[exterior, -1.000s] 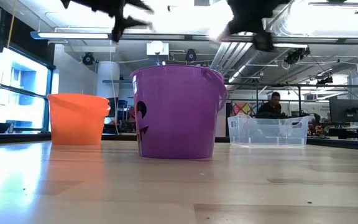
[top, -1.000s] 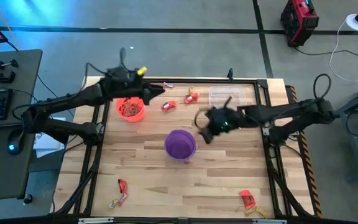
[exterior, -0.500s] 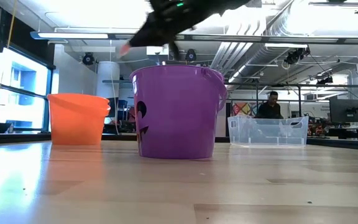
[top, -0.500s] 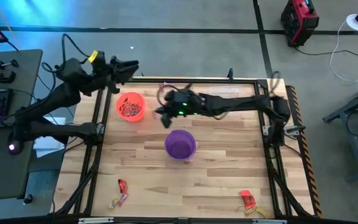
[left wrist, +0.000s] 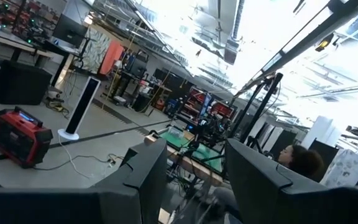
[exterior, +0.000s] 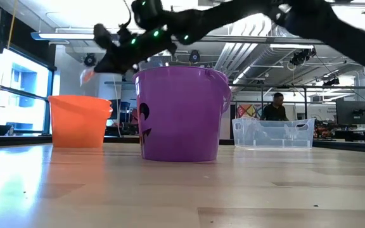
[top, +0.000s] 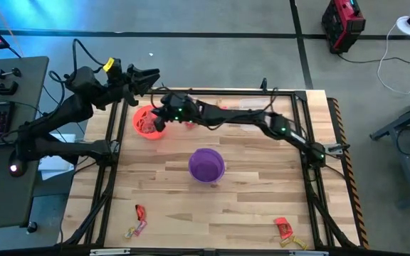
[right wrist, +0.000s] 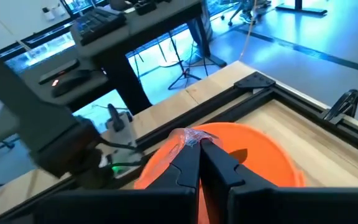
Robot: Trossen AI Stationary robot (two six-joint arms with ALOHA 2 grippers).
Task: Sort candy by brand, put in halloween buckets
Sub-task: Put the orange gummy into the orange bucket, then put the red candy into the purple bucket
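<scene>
The right gripper (right wrist: 194,148) pinches one pink-wrapped candy (right wrist: 182,138) above the orange bucket (top: 149,122), which holds more sweets. The left gripper (left wrist: 194,171), fingers parted and empty, is raised off the table's far-left corner. One purple bucket (top: 206,165) stands mid-table. Several red, pink and yellow candies (top: 284,229) lie along the near edge. No wrapper writing is legible.

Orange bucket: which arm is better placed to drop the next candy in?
Right. Its hand is over the orange bucket, shut on a candy. The left hand sits raised off the table's far-left edge, fingers open, holding nothing.
</scene>
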